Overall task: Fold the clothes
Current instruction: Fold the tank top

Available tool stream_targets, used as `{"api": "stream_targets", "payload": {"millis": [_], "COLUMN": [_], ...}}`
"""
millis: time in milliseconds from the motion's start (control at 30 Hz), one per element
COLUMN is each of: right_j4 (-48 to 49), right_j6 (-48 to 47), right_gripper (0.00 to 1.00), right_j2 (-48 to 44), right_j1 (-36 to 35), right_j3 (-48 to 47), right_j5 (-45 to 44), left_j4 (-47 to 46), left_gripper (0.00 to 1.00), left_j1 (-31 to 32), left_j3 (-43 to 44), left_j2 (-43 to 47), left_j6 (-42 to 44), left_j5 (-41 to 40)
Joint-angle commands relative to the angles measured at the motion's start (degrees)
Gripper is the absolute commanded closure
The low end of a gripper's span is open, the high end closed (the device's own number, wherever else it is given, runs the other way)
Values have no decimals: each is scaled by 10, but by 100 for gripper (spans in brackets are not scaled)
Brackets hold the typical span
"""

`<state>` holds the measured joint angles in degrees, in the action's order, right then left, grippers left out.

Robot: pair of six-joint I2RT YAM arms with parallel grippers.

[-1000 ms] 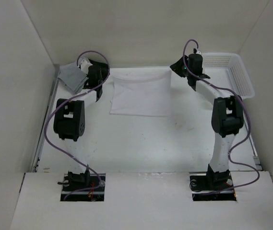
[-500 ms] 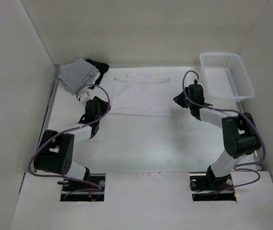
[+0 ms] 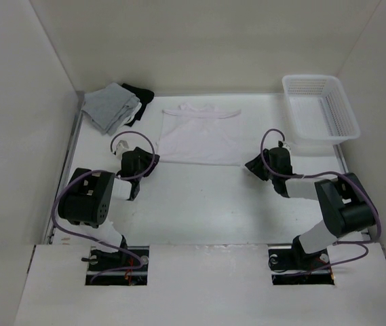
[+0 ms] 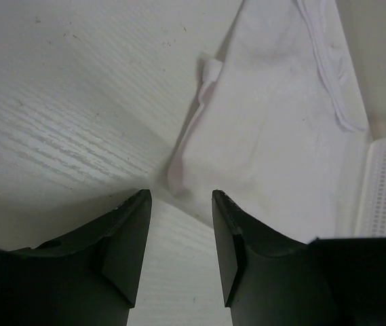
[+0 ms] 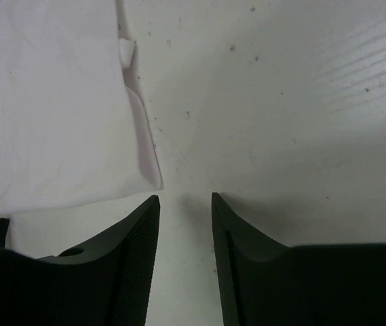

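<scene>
The top (image 3: 199, 136) lies flat at the far middle of the worktop (image 3: 199, 204), with a grey garment (image 3: 109, 106) half-covering a black garment (image 3: 139, 91) to its left and a basket (image 3: 346, 114) to its right, while the left end effector (image 4: 181, 197) and right end effector (image 5: 184, 198), both released and empty, sit just short of its near corners.

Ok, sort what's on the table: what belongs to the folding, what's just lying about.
Job: white top, lying flat; left gripper and right gripper, open by its near corners.
Lying about: grey garment, black garment, basket.
</scene>
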<state>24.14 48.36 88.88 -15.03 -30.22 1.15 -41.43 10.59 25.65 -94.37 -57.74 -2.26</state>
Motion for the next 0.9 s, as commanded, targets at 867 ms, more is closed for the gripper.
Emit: {"api": "stream_targets", "payload": {"millis": [867], "right_j4": [149], "right_j6": [136], "right_gripper": [69], "right_j2": [108], "right_j1": [-24], "right_j3": [-17], "right_j5": [17], "left_j4": [-59], "left_gripper": [93], "left_j1": [4], "left_j3": [12], "left_j2": [-48], "left_j6": [-36], "left_j5": [9]}}
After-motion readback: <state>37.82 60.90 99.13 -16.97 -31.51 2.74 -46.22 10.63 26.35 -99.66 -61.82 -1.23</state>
